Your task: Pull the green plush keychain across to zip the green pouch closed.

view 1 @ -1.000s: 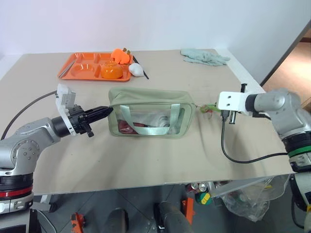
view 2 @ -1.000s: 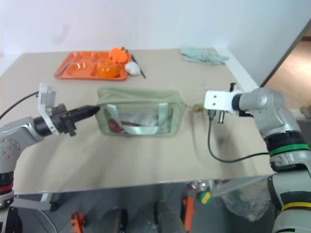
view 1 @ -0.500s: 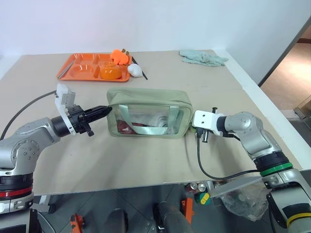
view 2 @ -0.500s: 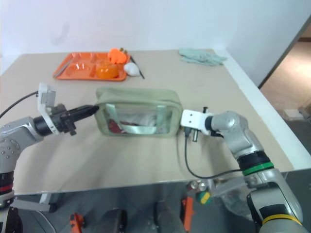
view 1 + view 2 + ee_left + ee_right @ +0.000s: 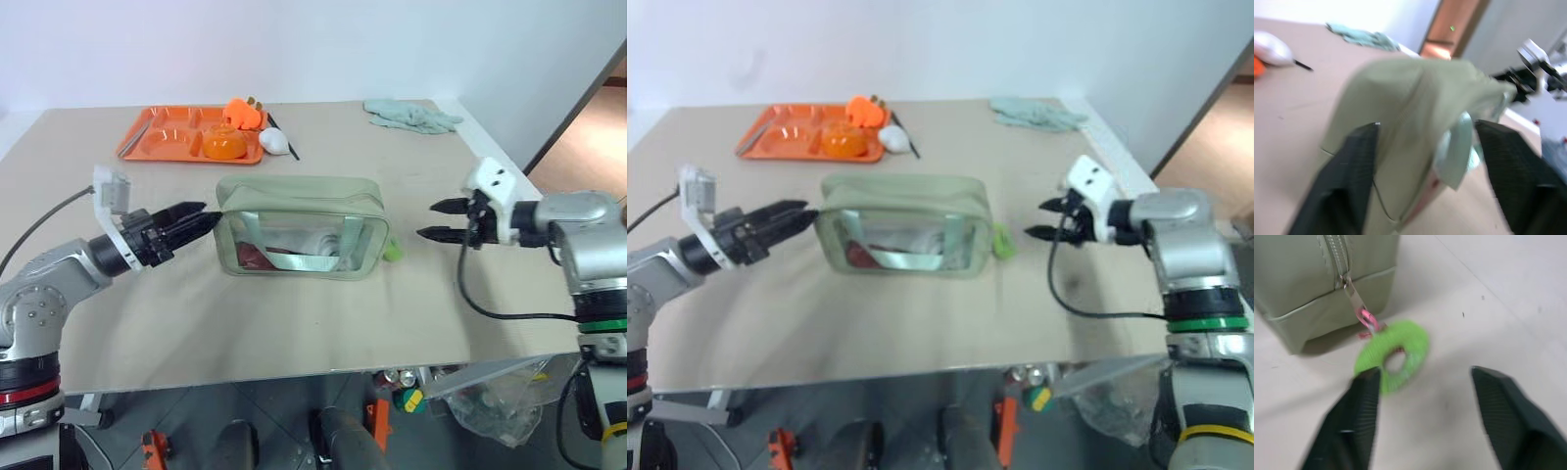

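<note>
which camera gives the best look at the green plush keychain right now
The right wrist view: the green plush keychain appears as a full fuzzy ring, clipped by a pink link to the zipper pull at the end of the green pouch. Both eye views show just a small lime spot at the pouch's right end; in the left wrist view I can't make it out.
</note>
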Robot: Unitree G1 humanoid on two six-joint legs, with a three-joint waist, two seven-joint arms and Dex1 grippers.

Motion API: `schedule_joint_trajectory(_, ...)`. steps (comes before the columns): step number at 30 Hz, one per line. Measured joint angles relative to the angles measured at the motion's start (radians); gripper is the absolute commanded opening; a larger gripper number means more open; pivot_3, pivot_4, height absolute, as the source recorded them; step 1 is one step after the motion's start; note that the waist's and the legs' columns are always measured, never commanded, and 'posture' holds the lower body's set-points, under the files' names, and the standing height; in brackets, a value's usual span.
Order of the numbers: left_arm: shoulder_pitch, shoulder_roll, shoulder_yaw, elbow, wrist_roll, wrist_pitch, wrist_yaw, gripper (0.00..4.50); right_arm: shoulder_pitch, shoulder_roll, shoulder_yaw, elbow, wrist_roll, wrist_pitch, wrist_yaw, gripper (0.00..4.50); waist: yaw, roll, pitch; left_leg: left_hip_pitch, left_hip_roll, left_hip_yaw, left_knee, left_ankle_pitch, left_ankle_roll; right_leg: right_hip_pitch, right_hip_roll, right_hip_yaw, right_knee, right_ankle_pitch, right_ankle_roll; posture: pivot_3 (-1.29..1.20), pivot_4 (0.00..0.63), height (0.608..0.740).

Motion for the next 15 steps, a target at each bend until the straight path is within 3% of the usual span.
schedule_joint_trajectory(1,0.002,0.004,0.013,0.000,-0.008,0.001,0.003,4.28,0.004,-0.014,-0.013,-0.003,0.015,0.021,0.006,4.48,-0.001,0.000,0.000,0.000,0.000,0.000,0.000,0.000,0.000,0.000,0.000,0.000,0.000,0.000,0.000,0.00,0.150,0.740)
schedule_joint_trajectory(6,0.099,0.059,0.126,-0.010,-0.051,0.003,-0.018,4.28,0.101,-0.106,-0.085,-0.076,0.115,0.123,0.067,4.48,-0.005,0.000,0.000,0.001,0.002,0.001,-0.001,0.000,0.000,-0.001,0.002,0.000,0.000,-0.001,-0.001,0.00,0.150,0.740)
schedule_joint_trajectory(15,0.245,0.045,0.186,0.025,-0.047,-0.006,-0.029,4.28,0.153,-0.080,-0.187,-0.186,0.263,0.257,-0.002,4.48,-0.006,0.000,0.000,0.002,0.001,0.001,0.000,0.000,0.000,0.000,0.002,0.001,0.001,-0.003,-0.005,0.00,0.150,0.740)
